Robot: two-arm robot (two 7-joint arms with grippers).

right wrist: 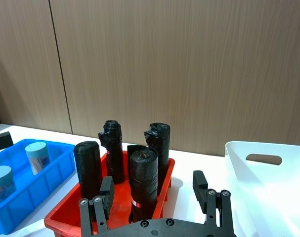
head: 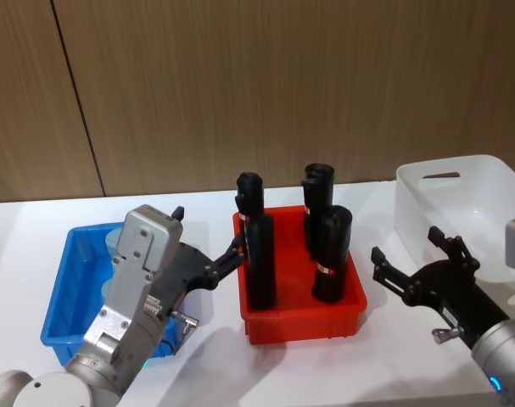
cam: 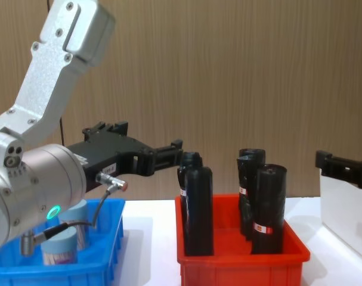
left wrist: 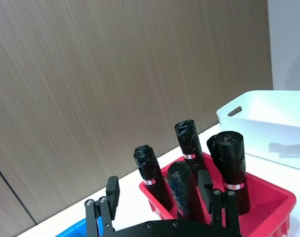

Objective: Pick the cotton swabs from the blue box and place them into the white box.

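Two tools gape wide and empty, the left tool (head: 208,231) beside the blue box (head: 60,288) holding the cotton swabs (right wrist: 37,157), the right tool (head: 407,246) near the white box (head: 461,191)

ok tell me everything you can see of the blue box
The blue box is a shallow, bright blue rectangular bin of plastic with sloping sides and a rim. It sits flat on the white table at the robot's left, a gap apart from the red bin. Two cotton swab tubs stand upright inside. The left arm reaches over its near right part.
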